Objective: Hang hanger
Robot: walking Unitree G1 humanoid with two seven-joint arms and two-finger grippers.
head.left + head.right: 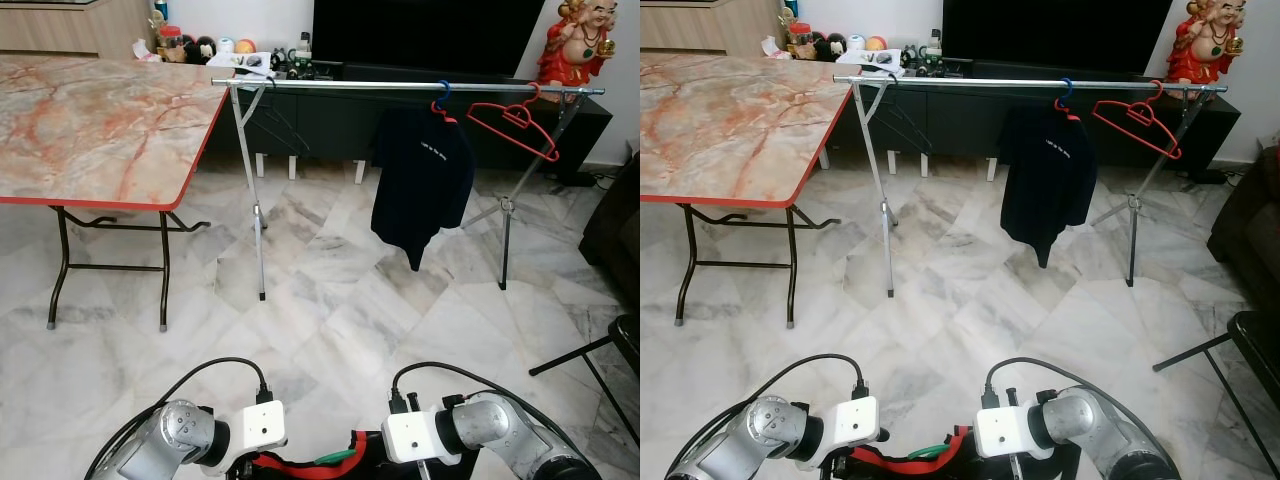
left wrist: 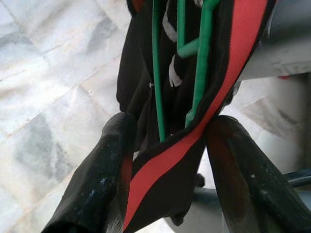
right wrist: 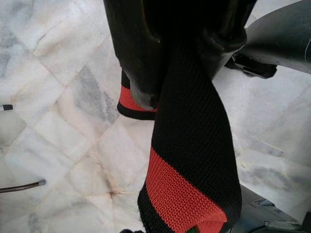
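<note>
A green hanger (image 2: pixel 158 73) carries a black garment with a red stripe (image 2: pixel 165 165). I hold it low in front of me, at the bottom of the eye views (image 1: pixel 310 465). My left gripper (image 2: pixel 170 126) is open around the garment, one finger (image 2: pixel 104 170) on each side of the fabric and the hanger wires. My right gripper (image 3: pixel 180 73) is shut on the garment's knitted fabric (image 3: pixel 194 160), which hangs down from it. Ahead stands a clothes rack with a silver rail (image 1: pixel 400 87), a few steps away.
On the rail hang a dark shirt (image 1: pixel 420 180) on a blue hanger (image 1: pixel 441 97) and a bare red hanger (image 1: pixel 515 122). A marble-topped folding table (image 1: pixel 90 130) stands at the left. A black stand (image 1: pixel 600 360) and dark sofa (image 1: pixel 615 230) are at the right.
</note>
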